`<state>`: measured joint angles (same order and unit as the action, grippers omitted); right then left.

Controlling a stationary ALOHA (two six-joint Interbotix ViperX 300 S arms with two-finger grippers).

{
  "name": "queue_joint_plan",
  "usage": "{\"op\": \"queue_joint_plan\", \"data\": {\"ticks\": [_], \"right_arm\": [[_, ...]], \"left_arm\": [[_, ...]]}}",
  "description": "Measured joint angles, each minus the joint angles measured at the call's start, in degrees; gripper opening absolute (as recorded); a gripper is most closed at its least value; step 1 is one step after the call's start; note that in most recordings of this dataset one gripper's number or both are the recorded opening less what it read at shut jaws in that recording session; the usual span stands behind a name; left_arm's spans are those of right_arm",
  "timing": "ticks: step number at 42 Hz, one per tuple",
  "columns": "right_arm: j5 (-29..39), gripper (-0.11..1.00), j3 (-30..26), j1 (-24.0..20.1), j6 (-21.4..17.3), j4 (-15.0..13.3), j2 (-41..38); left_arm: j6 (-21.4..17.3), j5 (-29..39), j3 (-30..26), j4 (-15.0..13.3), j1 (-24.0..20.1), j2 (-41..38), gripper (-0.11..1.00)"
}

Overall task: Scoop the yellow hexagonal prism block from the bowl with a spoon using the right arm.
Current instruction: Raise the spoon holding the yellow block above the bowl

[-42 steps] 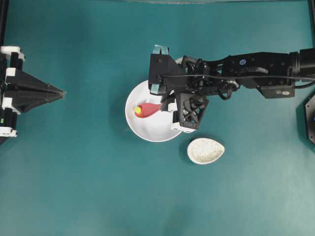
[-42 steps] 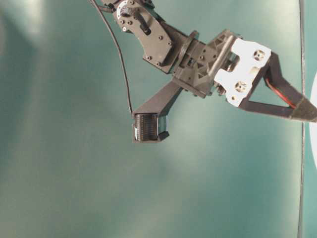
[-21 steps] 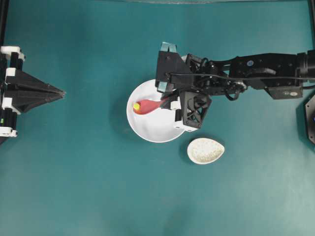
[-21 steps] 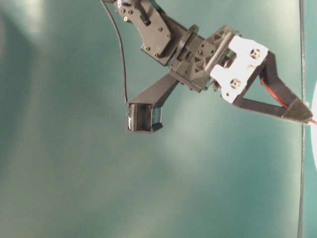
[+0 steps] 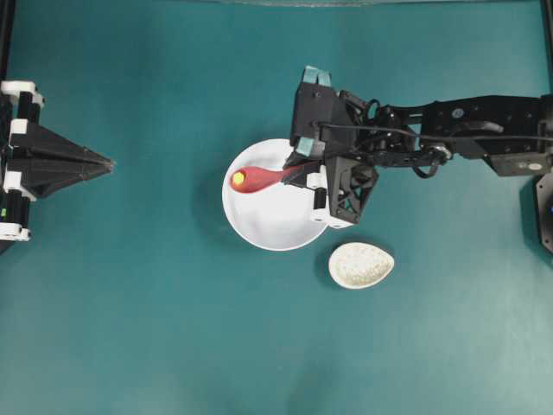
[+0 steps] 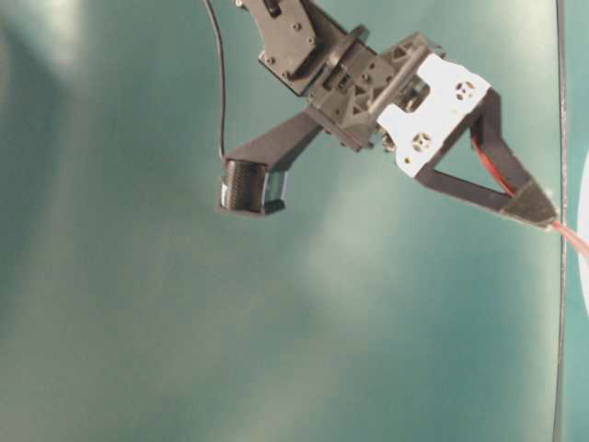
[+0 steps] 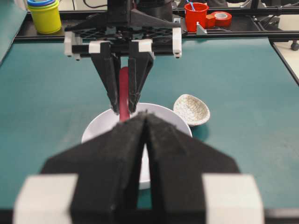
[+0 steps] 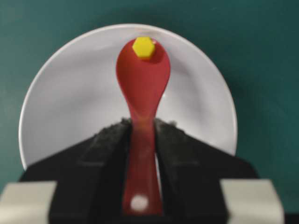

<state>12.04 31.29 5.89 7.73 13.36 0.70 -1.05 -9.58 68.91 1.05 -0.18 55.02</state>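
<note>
I'm clamping my right fingers (image 8: 142,140) on the handle of the pink-red spoon (image 8: 142,79), carrying the tiny yellow hexagonal block (image 8: 143,47) at the tip of its scoop over the white bowl (image 5: 259,225), while my left fingers (image 7: 145,140) are sitting pressed together.

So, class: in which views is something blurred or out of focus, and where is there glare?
Right wrist view: the right gripper fingers are soft at the bottom, while the yellow block on the spoon is sharper. Left wrist view: the left gripper is blurred in the foreground. Table-level view: hazy overall, with a pale glare patch top left. Overhead view: evenly lit, the bowl crisp.
</note>
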Motion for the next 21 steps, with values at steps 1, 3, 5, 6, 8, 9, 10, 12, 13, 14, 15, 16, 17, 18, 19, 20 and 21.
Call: {"op": "queue_joint_plan", "data": {"ticks": [1, 3, 5, 6, 8, 9, 10, 12, 13, 14, 15, 16, 17, 18, 19, 20, 21], "right_arm": [[-0.4, 0.23, 0.2, 0.1, 0.0, 0.0, 0.2], [-1.1, 0.23, 0.7, 0.1, 0.0, 0.3, 0.5], [-2.0, 0.23, 1.2, 0.1, 0.0, 0.5, 0.9], [-2.4, 0.23, 1.6, 0.0, 0.0, 0.6, 1.1], [-3.3, 0.23, 2.2, 0.0, 0.0, 0.7, 1.6], [-3.7, 0.23, 2.5, 0.0, 0.0, 0.8, 1.8], [-4.4, 0.23, 3.0, -0.1, 0.0, 0.9, 2.1], [-5.5, 0.23, 3.7, -0.2, 0.0, 0.9, 2.6], [-6.0, 0.23, 3.9, -0.3, 0.0, 0.9, 2.8], [-6.5, 0.23, 4.2, -0.4, 0.0, 0.9, 3.1], [-7.0, 0.23, 4.5, -0.4, -0.1, 0.9, 3.3], [-7.6, 0.23, 4.8, -0.5, 0.0, 0.9, 3.5], [-7.8, 0.23, 5.2, -0.6, 0.0, 0.9, 3.8], [-8.2, 0.23, 5.5, -0.7, -0.1, 0.9, 4.1], [-8.6, 0.23, 5.8, -0.9, -0.1, 0.9, 4.4], [-9.0, 0.23, 6.2, -0.9, -0.1, 0.9, 4.6], [-9.4, 0.23, 6.4, -1.1, -0.1, 1.0, 4.8]], "left_arm": [[0.0, 0.0, 0.0, 0.0, 0.0, 0.0, 0.0], [0.0, 0.0, 0.0, 0.0, 0.1, 0.0, 0.0], [0.0, 0.0, 0.0, 0.0, 0.0, 0.0, 0.0], [0.0, 0.0, 0.0, 0.0, 0.0, 0.0, 0.0], [0.0, 0.0, 0.0, 0.0, 0.0, 0.0, 0.0], [0.0, 0.0, 0.0, 0.0, 0.0, 0.0, 0.0], [0.0, 0.0, 0.0, 0.0, 0.1, 0.0, 0.0], [0.0, 0.0, 0.0, 0.0, 0.1, 0.0, 0.0], [0.0, 0.0, 0.0, 0.0, 0.0, 0.0, 0.0], [0.0, 0.0, 0.0, 0.0, 0.0, 0.0, 0.0], [0.0, 0.0, 0.0, 0.0, 0.0, 0.0, 0.0], [0.0, 0.0, 0.0, 0.0, 0.0, 0.0, 0.0], [0.0, 0.0, 0.0, 0.0, 0.0, 0.0, 0.0], [0.0, -0.1, 0.0, 0.0, 0.0, 0.0, 0.0], [0.0, 0.0, 0.0, 0.0, 0.0, 0.0, 0.0], [0.0, 0.0, 0.0, 0.0, 0.0, 0.0, 0.0], [0.1, 0.0, -0.1, 0.0, 0.0, 0.0, 0.0]]}}
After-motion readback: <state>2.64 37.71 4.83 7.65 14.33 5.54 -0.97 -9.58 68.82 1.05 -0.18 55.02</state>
